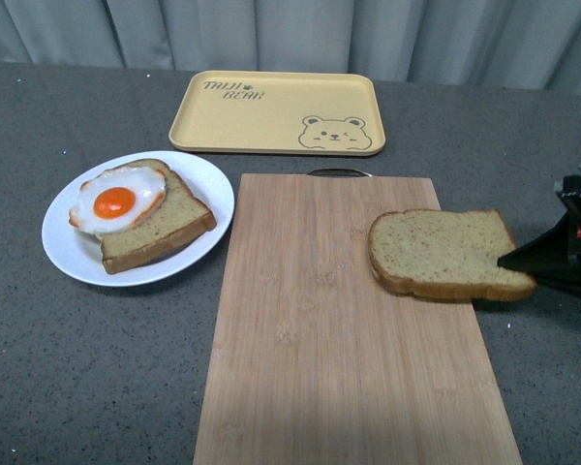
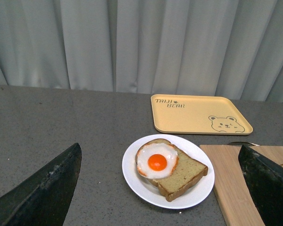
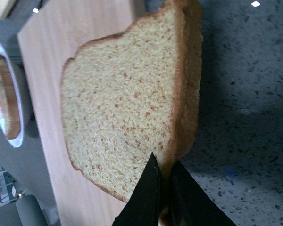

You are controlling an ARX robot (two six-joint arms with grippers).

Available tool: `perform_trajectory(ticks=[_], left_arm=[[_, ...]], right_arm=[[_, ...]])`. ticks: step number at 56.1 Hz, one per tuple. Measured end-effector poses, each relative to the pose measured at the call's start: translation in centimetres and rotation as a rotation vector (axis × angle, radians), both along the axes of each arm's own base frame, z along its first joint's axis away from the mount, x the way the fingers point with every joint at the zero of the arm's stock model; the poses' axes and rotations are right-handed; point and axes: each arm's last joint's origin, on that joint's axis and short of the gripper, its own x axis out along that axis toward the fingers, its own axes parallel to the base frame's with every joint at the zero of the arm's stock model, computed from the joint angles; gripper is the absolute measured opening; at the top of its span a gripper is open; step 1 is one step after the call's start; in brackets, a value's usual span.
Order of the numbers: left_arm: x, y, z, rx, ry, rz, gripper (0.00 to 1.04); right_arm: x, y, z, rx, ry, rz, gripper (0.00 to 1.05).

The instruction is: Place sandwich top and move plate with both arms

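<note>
sandwich top (image 1: 443, 254) is held up over the cutting board (image 1: 320, 368), overhanging its right edge, toward the tabletop's (image 1: 77, 387) right edge. right end effector (image 3: 164, 172) is clenched on its crust corner. Likely light, soft, floppy and crumbly: pinch the crust gently, carry it level. left end effector (image 2: 159, 148) is spread wide, empty, facing the plate (image 1: 68, 247) nearer the left edge. Count: two bread slices, one egg (image 1: 116, 201), one plate, one board, one tray (image 1: 271, 116), two end effectors.
</note>
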Motion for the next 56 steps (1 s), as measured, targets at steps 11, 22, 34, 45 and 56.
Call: perform_trajectory(ticks=[11, 22, 34, 45, 56], left_arm=[[0.0, 0.0, 0.0, 0.000, 0.000, 0.000, 0.98], [0.0, 0.0, 0.0, 0.000, 0.000, 0.000, 0.98], [0.0, 0.0, 0.0, 0.000, 0.000, 0.000, 0.98], [0.0, 0.0, 0.0, 0.000, 0.000, 0.000, 0.98], [0.0, 0.0, 0.0, 0.000, 0.000, 0.000, 0.98]], right_arm=[[0.3, 0.9, 5.4, 0.128, -0.190, 0.071, 0.02], [3.2, 8.0, 7.0, 0.205, -0.273, 0.210, 0.02], [6.6, 16.2, 5.9, 0.252, -0.226, 0.305, 0.02], [8.5, 22.6, 4.0, 0.277, -0.161, 0.369, 0.02], [9.2, 26.3, 2.8, 0.257, -0.117, 0.400, 0.02]])
